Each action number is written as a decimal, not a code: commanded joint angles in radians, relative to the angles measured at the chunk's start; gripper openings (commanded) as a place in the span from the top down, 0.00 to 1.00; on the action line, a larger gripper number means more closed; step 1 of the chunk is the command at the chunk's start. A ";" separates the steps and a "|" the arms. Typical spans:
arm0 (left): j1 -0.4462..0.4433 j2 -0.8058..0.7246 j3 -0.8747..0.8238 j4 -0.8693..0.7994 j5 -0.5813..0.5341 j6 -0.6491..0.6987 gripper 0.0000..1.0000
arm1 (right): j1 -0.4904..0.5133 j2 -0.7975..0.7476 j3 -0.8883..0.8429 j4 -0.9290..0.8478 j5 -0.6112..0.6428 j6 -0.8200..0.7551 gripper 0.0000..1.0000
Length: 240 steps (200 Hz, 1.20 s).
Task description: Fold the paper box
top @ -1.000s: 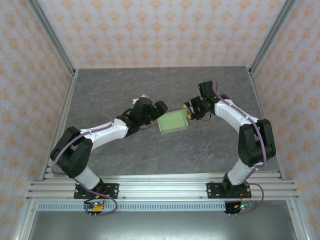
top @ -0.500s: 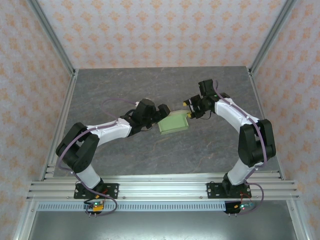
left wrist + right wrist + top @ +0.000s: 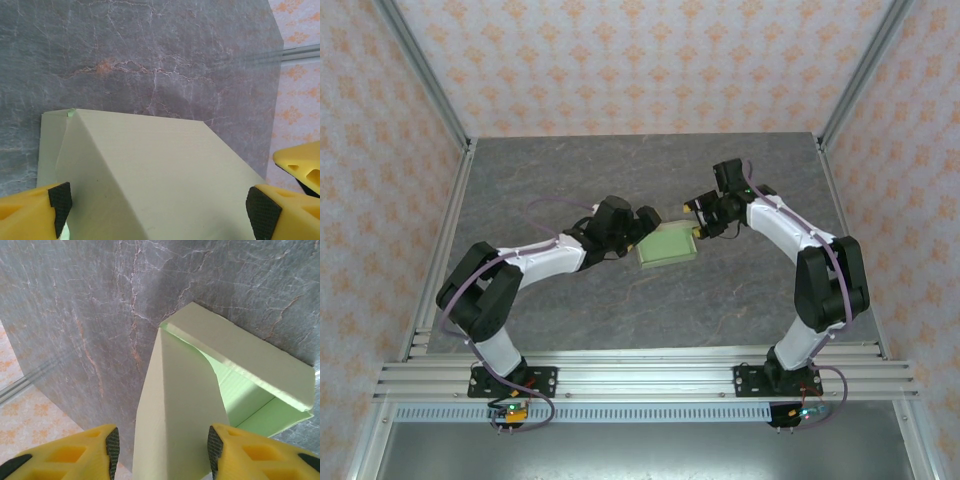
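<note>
The paper box is pale green card, partly folded, and lies on the grey table between the two arms. My left gripper is at its left edge. In the left wrist view the box spans the whole gap of my left gripper, which stands wide open over the card with its black pads at the box's sides. My right gripper is at the far right corner. In the right wrist view my right gripper is open astride an upright flap of the box, with a gap at the left pad.
The grey marbled table top runs out on all sides of the box. Metal frame posts and patterned walls bound it at the left, right and back. A rail holding both arm bases crosses the near edge.
My left arm has reached further right, bringing its gripper closer over the box. My right gripper has barely moved. The box has barely moved.
</note>
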 commanded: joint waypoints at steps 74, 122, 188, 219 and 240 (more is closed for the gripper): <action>0.014 0.016 0.075 0.043 0.093 -0.077 0.20 | 0.018 0.005 0.030 -0.027 -0.014 0.002 0.52; 0.012 0.053 0.071 0.018 0.111 0.010 0.34 | 0.018 0.006 0.011 -0.027 -0.006 -0.019 0.54; 0.010 0.044 0.002 -0.009 0.120 0.227 0.41 | 0.019 0.004 -0.101 -0.003 0.025 -0.034 0.55; 0.014 0.037 -0.039 0.031 0.112 0.254 0.41 | 0.016 0.004 -0.100 -0.046 0.071 -0.082 0.53; 0.021 0.036 0.001 -0.055 0.115 0.299 0.36 | 0.017 -0.003 -0.087 -0.095 0.105 -0.129 0.49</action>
